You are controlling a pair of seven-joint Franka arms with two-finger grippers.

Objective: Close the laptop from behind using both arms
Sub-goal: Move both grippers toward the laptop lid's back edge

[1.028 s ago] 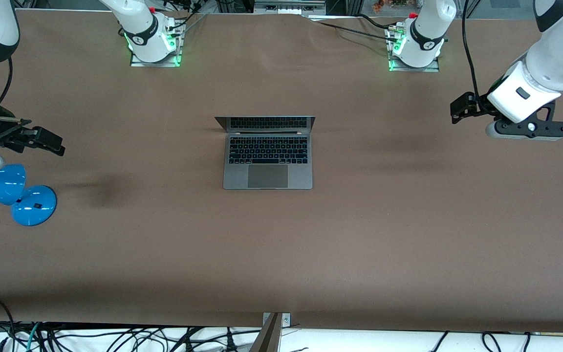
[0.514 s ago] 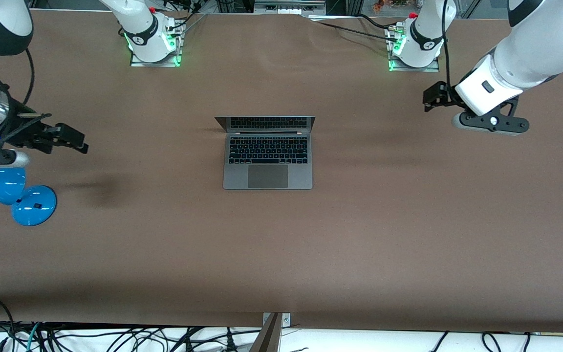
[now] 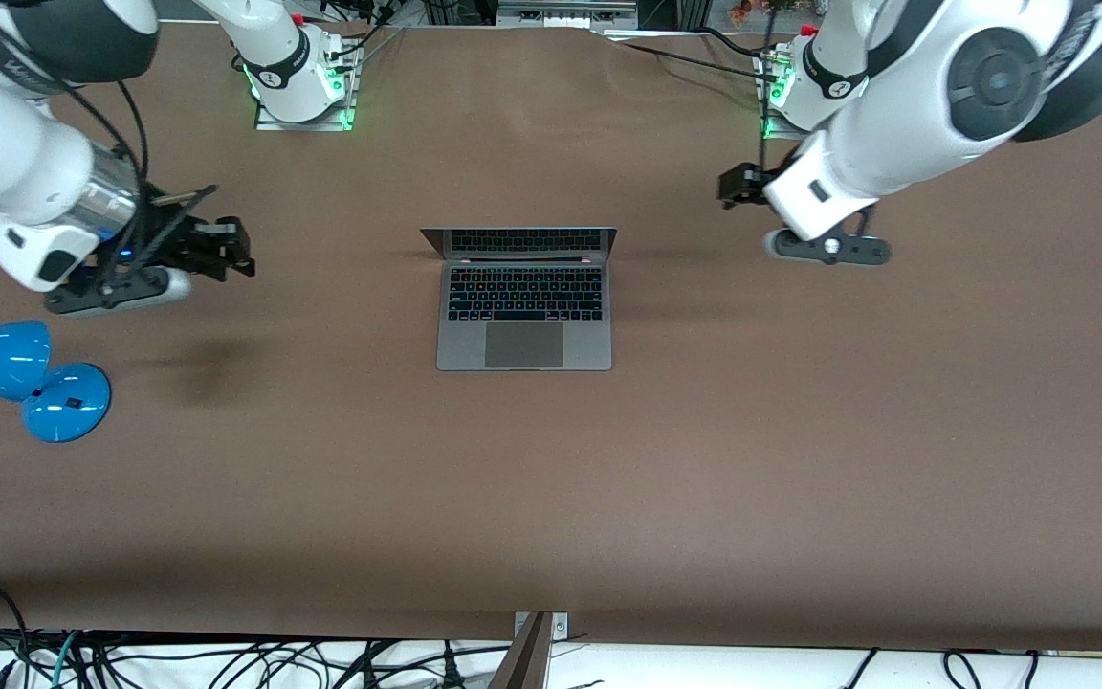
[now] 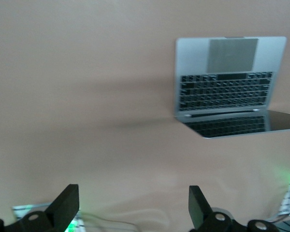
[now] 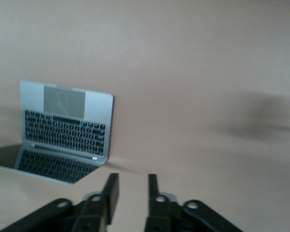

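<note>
The laptop [image 3: 524, 316] stands open in the middle of the brown table [image 3: 551, 498], keyboard and trackpad showing, lid upright on the side toward the arm bases. It also shows in the left wrist view as the laptop [image 4: 222, 82] and in the right wrist view as the laptop [image 5: 65, 130]. My left gripper [image 3: 736, 185] hangs over bare table beside the laptop toward the left arm's end; its jaws [image 4: 131, 193] stand wide open and empty. My right gripper [image 3: 231, 247] hangs over bare table toward the right arm's end; only a narrow empty gap separates its jaws [image 5: 130, 181].
A blue desk lamp [image 3: 25, 378] sits near the table edge at the right arm's end, close under the right arm. The two arm bases [image 3: 302, 91] [image 3: 814, 96] stand along the edge farthest from the front camera. Loose cables [image 3: 226, 660] lie off the nearest edge.
Both arms have swung inward from the table's ends toward the laptop. The laptop has not moved and its lid stays up.
</note>
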